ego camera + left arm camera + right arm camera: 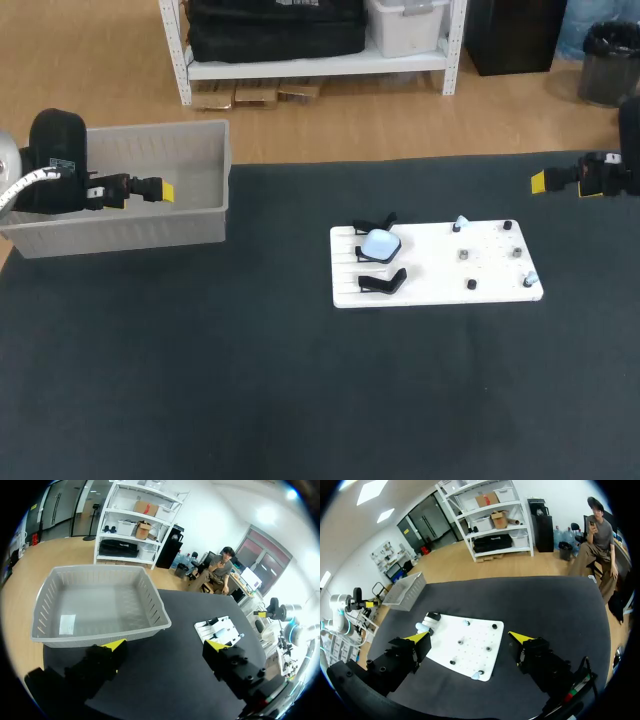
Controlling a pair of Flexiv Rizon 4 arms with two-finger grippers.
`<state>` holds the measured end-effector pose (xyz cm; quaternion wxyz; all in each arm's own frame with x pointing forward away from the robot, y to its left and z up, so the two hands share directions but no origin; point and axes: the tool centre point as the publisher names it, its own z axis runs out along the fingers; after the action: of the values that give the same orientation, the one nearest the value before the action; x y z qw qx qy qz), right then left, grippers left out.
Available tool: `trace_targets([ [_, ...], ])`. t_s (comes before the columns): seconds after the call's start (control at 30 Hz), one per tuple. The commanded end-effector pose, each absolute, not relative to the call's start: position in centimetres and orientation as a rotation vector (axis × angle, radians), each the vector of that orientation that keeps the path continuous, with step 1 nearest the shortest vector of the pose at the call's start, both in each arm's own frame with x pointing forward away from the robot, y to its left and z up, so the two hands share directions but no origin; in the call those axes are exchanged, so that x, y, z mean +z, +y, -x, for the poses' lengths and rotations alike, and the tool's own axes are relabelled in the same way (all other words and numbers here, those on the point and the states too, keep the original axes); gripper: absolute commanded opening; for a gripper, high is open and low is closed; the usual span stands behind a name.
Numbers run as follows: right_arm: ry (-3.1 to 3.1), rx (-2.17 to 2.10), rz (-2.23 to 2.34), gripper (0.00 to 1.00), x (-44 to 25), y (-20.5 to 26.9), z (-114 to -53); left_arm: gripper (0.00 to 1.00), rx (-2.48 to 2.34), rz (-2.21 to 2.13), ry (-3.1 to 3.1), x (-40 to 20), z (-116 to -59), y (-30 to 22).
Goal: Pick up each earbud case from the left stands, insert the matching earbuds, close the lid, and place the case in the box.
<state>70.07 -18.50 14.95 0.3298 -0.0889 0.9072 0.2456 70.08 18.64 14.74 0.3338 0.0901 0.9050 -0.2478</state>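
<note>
Dark counter (300, 400) with the workpieces laid out for a two-arm sequence. The grey box (205, 215), the final receptacle, stands at the far left corner, probably so that the left arm can drop finished work into it without crossing the middle. It appears empty apart from a pale label on its floor.

The white board (440, 272) lies right of centre with its long side running left to right. It groups the parts by side: stands (382, 282) on its left end, pegs (466, 255) on its right.

The left end effector (165, 190) hangs raised at the box, fingers spread, nothing between them. The right end effector (538, 181) hangs off the board's far right corner, also spread and empty; in the wrist view (470, 637) the board lies ahead of it. Both arms are well apart from the board, which leaves it unobstructed.

The pale blue case (379, 243) rests on the middle stand, propped off the board, presumably so that fingers can close on its sides. Its long axis runs roughly along the board's length; whether the lid is open cannot be told. The stands either side of it are bare.

Two small pale earbuds (461, 223) (531, 279) sit among the pegs, near opposite corners of the right end. No step appears begun.
</note>
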Motion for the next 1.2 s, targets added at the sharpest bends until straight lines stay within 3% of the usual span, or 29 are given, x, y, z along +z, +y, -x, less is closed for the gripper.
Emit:
trace_targets([
  [0.03, 2.373, 0.644, 0.235, 1.0, 14.9, -18.6, -70.1, 1.0, -0.641, -0.232, 2.37, 14.9, -70.0, 18.6],
  [0.53, 2.373, 0.644, 0.235, 1.0, 14.9, -18.6, -70.1, 1.0, -0.769, -0.748, 2.18, 17.0, -70.9, 13.3],
  [1.2, 2.373, 0.644, 0.235, 1.0, 14.9, -18.6, -70.1, 1.0, -0.8, -1.392, 1.801, 13.2, -71.7, 3.3],
])
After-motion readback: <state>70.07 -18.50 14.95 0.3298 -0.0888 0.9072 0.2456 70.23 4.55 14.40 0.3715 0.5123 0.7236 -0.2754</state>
